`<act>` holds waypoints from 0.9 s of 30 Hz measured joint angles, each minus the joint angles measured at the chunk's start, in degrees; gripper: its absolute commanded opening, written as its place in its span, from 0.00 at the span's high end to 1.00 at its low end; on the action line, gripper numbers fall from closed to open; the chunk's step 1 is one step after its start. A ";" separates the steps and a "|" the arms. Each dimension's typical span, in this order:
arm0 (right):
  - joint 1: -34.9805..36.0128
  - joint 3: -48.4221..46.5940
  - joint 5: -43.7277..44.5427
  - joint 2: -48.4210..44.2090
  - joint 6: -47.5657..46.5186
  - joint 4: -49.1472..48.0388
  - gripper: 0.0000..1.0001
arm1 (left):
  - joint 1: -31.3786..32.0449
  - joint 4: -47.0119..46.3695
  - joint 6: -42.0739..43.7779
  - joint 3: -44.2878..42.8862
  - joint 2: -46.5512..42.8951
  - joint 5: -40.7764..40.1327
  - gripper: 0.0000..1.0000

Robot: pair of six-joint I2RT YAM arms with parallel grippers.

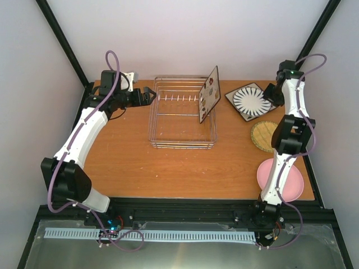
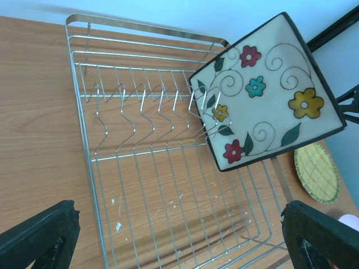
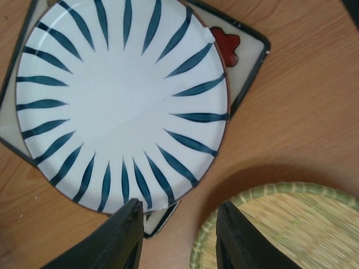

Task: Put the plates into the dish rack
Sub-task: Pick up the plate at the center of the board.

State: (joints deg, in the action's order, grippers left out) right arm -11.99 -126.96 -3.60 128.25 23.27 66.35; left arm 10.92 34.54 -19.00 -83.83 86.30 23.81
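Silver wire dish rack (image 1: 182,145) holds a square floral plate (image 1: 208,94), tilted.

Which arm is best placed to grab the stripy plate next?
Right. The partly open right fingers hover at the rim of the striped plate; the left fingers face the dish rack, far away.

Robotics lab test cell: plain white panels (image 1: 185,33) are closing in the sides, black frame struts (image 1: 60,39) are running up the corners, and a wooden table (image 1: 134,168) is filling the floor of the enclosure. Two white robot arms, the left arm (image 1: 84,131) and the right arm (image 1: 280,174), are standing bolted to a black rail (image 1: 185,208) at the near edge, trailing purple cables (image 1: 118,70). Kitchenware, a dish rack (image 1: 182,144) and a striped plate (image 1: 252,101), is sitting inside this frame.
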 measured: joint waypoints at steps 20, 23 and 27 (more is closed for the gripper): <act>-1.44 -6.10 -3.34 12.57 3.80 0.57 0.65 | 0.00 2.08 0.48 -1.90 7.41 -4.59 0.00; -1.55 -6.08 -3.54 12.72 4.04 0.24 0.66 | 0.00 2.21 0.48 -3.06 8.72 -4.59 0.00; -1.79 -6.03 -3.80 13.53 4.48 -0.09 0.68 | 0.00 2.47 0.48 -4.00 9.35 -4.61 0.00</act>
State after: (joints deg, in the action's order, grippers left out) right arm -13.78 -132.99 -7.40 141.78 27.75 66.26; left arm 10.92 37.01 -18.52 -87.83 95.66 19.20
